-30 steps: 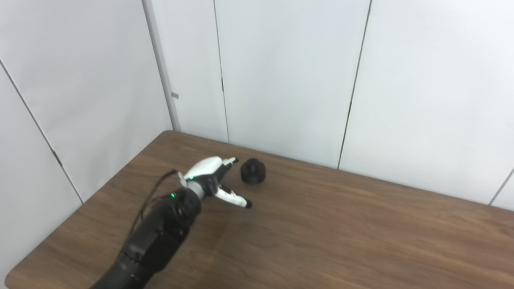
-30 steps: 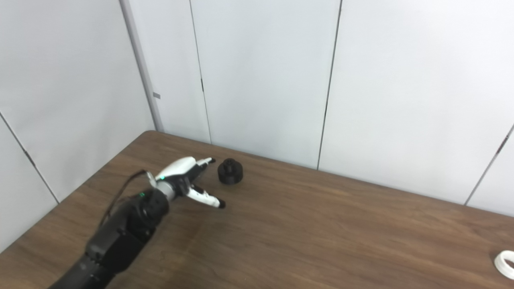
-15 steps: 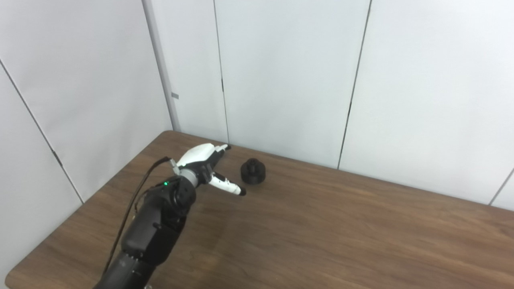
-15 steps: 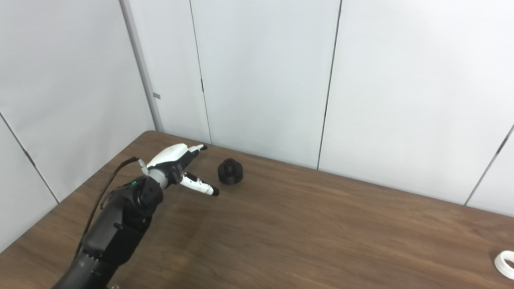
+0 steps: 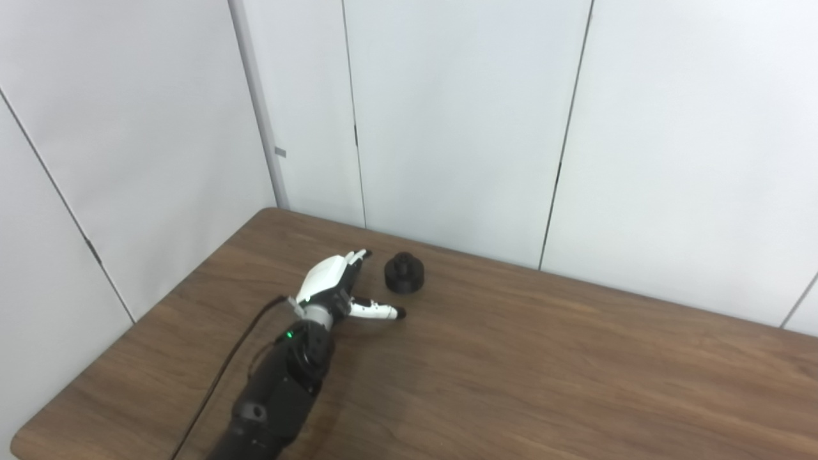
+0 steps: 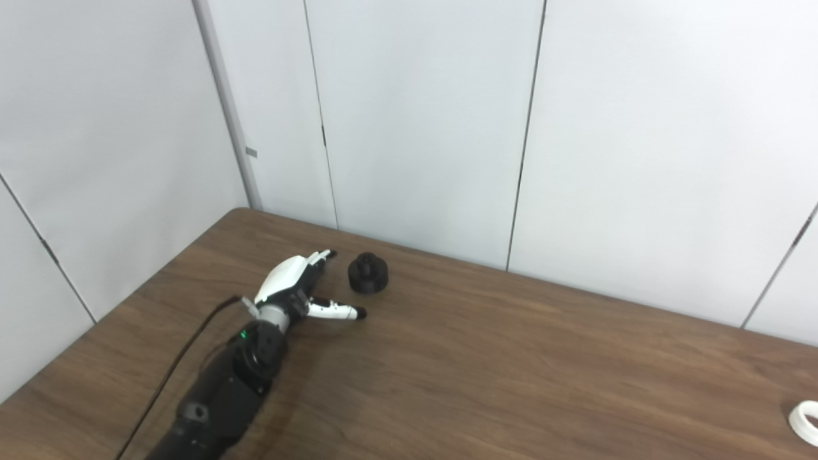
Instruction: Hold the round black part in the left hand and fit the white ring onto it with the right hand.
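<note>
Taking the round black part [image 5: 404, 280] as the landmark: it sits upright on the tabletop [image 5: 543, 383] near the far edge, free of any grip. Just to its left and slightly nearer the robot lies the left hand [image 5: 332, 289], low over the wood, its fingers [image 5: 358, 257] stretched out and apart from the thumb, which points toward the part's near side. Nothing is held between them, and a narrow strip of bare wood separates the hand from the part. So by my reading the task is at its very beginning: the reach to the black part is nearly complete, but the grasp has not been made, the part has not been lifted, and the fitting has not begun.

Far to the right of the black part, at the tabletop's right side, lies the white ring [image 6: 806, 422], untouched. The right hand is in neither view, so picking up the ring and fitting it all remain to be done.

The two views differ in one useful way. The left eye view ends short of the ring and shows only bare wood to the right of the part. The right eye view catches the ring, cut off by the picture's right edge.
</note>
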Robot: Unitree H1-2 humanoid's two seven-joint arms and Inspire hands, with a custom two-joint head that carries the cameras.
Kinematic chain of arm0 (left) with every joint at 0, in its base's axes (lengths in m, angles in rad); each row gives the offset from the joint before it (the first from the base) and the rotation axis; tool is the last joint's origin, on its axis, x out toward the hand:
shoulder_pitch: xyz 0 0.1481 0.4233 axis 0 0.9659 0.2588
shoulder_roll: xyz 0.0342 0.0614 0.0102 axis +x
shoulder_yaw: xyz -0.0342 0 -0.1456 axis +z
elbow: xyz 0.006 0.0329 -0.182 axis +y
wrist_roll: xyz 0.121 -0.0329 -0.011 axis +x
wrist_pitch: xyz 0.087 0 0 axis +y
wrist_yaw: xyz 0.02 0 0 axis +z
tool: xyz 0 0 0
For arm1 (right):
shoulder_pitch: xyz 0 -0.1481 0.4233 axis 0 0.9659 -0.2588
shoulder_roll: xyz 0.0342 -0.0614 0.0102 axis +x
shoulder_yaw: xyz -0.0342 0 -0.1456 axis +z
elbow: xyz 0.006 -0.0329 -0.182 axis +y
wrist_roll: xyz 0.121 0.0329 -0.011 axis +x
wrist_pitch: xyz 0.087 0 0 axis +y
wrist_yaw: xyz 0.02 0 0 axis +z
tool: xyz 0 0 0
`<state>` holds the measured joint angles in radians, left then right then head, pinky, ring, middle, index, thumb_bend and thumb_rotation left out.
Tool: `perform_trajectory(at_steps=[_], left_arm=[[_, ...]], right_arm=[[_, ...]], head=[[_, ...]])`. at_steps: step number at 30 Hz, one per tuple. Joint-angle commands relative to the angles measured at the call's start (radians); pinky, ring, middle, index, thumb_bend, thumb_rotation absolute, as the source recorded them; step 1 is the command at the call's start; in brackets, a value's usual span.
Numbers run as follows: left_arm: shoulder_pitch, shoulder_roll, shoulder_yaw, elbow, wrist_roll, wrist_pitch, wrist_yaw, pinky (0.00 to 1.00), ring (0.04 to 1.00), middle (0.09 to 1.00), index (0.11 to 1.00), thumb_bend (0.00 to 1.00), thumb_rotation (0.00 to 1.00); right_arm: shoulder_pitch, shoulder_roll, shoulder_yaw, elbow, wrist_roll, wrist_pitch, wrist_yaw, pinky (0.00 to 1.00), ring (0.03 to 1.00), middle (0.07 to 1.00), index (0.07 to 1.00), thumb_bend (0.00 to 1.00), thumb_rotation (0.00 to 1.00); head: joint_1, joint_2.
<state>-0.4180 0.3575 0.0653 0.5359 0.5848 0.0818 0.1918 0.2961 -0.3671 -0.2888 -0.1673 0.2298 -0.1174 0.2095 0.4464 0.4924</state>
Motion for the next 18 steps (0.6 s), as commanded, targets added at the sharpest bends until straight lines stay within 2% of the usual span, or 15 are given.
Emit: perform_trajectory(at_steps=[1,4,9,13,18], left_arm=[[-0.04,0.009,0.013,0.052,-0.038,-0.081,0.091,1.0,1.0,1.0,0.921,1.0,0.48],[-0.048,-0.003,0.02,0.114,-0.093,-0.146,0.146,1.0,1.0,1.0,0.875,1.0,0.46],[-0.066,-0.02,0.029,0.18,-0.163,-0.174,0.186,1.0,1.0,1.0,0.826,1.0,0.44],[-0.075,-0.016,0.017,0.206,-0.187,-0.17,0.191,1.0,1.0,1.0,0.82,1.0,0.45],[-0.083,-0.005,0.001,0.231,-0.223,-0.165,0.157,1.0,1.0,1.0,0.826,1.0,0.43]], right_arm=[[0.015,-0.031,-0.02,-0.023,0.01,-0.008,0.007,0.89,0.967,1.0,0.938,0.59,0.53],[0.022,-0.036,-0.022,-0.027,0.012,-0.01,0.01,0.9,0.971,1.0,0.935,0.6,0.53],[0.033,-0.041,-0.023,-0.036,0.015,-0.002,0.012,0.92,0.983,1.0,0.942,0.61,0.53],[0.038,-0.043,-0.023,-0.039,0.011,-0.005,0.012,0.93,0.983,1.0,0.943,0.6,0.51],[0.044,-0.044,-0.018,-0.049,0.008,-0.007,0.013,0.92,0.981,1.0,0.942,0.61,0.53]], head=[[0.0,0.001],[-0.004,-0.002],[-0.012,-0.002],[-0.016,-0.002],[-0.027,0.0]])
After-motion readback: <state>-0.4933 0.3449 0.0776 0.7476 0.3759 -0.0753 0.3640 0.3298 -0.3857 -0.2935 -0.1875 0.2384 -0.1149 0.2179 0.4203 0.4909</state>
